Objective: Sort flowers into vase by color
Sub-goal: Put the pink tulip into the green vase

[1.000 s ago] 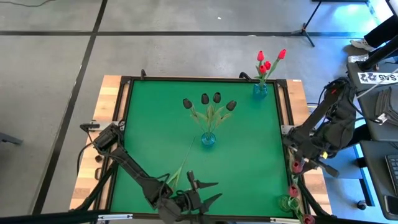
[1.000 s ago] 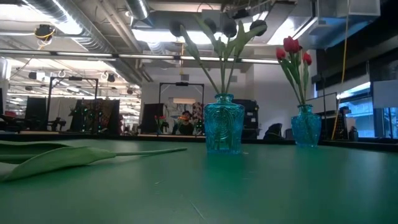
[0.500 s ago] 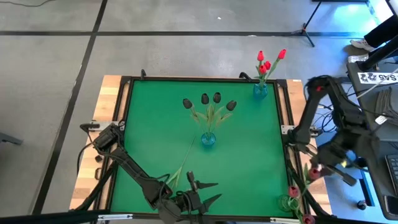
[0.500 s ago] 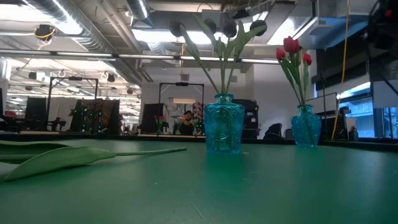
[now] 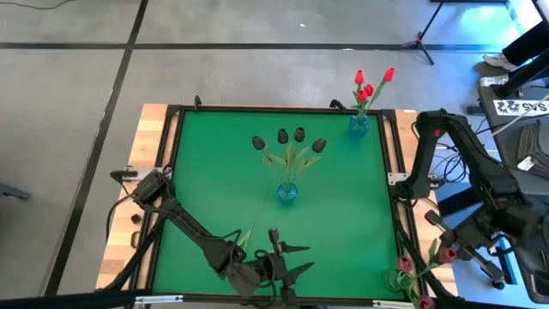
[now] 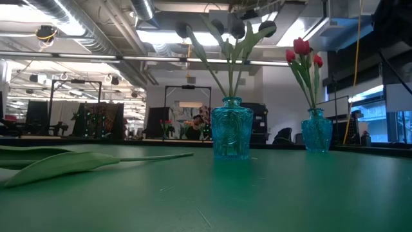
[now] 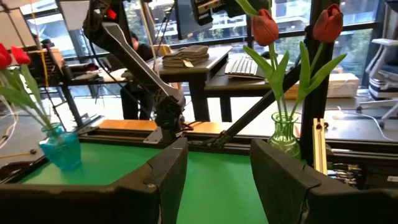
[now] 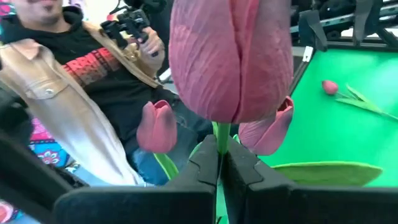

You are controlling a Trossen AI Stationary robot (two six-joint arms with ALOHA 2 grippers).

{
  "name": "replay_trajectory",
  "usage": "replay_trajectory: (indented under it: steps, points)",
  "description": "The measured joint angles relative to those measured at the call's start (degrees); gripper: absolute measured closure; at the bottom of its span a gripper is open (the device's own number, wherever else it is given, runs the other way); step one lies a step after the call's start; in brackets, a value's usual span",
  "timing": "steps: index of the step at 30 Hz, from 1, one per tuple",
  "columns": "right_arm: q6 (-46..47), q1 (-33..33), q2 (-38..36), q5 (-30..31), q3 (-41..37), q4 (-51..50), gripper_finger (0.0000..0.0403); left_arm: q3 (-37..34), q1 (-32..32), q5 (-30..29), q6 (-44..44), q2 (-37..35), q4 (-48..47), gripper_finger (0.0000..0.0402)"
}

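My right gripper (image 5: 453, 252) hangs off the table's right edge, shut on a dusky pink tulip (image 8: 230, 56). A green glass vase (image 5: 396, 280) near it at the near right corner holds more pink tulips (image 7: 266, 26). Dark tulips (image 5: 290, 137) stand in a teal vase (image 5: 287, 192) at mid-table. Red tulips (image 5: 369, 86) fill a second teal vase (image 5: 358, 124) at the far right. One flower (image 5: 255, 221) lies on the green mat, its pink head (image 8: 329, 87) on the surface. At the near edge my left gripper (image 5: 289, 268) is open, holding nothing and pointing level toward the green vase. My right gripper pinches the pink tulip's green stem (image 8: 218, 135) between its two fingers, just below the head. The head stands upright above the fingertips, above the table, its stem still running down into the green vase. The stem's lower length is hidden behind the fingers.
A person in a tan jacket (image 8: 68, 87) sits beyond the table's near side. A desk with a keyboard (image 7: 249, 65) stands behind the green vase. The table's black frame (image 5: 396, 180) runs between my right arm and the mat.
My right arm has swung away from the table's right edge, outward and toward the near side, turning its wrist and carrying the pink tulip with it. My left gripper has slid a little toward the table's right along the near edge, staying open.
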Motion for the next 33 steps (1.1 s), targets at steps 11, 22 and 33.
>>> replay_trajectory:
  steps: [11,22,33]
  points:
    - [2.39,0.0,4.78,3.44,0.04,-0.23,0.0398,0.0,-0.32,3.38,-0.86,0.03,-1.38,0.023]
    - [22.86,-4.23,10.15,1.43,0.04,-12.1,0.0381,0.0,0.06,3.62,-1.51,0.04,-1.33,0.023]
    - [24.41,-12.49,12.88,-11.8,0.07,-11.38,0.0279,0.0,0.2,3.61,-1.6,0.04,-1.29,0.023]
